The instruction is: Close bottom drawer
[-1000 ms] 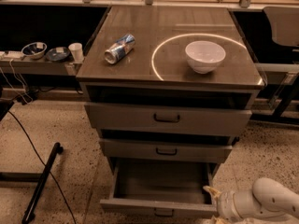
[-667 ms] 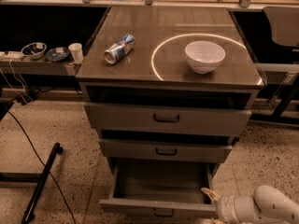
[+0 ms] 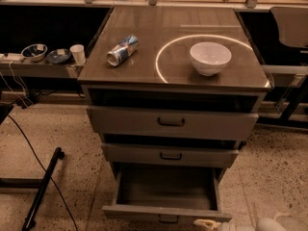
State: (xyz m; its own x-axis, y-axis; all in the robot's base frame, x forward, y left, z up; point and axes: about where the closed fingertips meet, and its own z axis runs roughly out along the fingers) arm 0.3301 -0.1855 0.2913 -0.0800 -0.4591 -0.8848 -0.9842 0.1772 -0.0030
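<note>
The bottom drawer (image 3: 166,190) of the grey-beige cabinet is pulled well out, and its shallow box is empty. Its front panel (image 3: 144,211) is near the lower edge of the view, with the small dark handle (image 3: 168,219) at centre. My gripper (image 3: 208,224) is at the bottom edge of the view, just below and right of the drawer's front panel. Only its pale tip and a bit of the white arm (image 3: 269,224) show. I cannot tell whether it touches the panel.
The middle drawer (image 3: 171,154) and top drawer (image 3: 171,121) stick out slightly. A white bowl (image 3: 210,57) and a lying can (image 3: 122,50) are on the cabinet top. A shelf at left holds two bowls (image 3: 33,52) and a cup (image 3: 77,53). A black cable (image 3: 43,186) lies on the floor.
My gripper and arm have sunk toward the bottom edge of the view, so less of them shows. The bottom drawer stays open at about the same extent.
</note>
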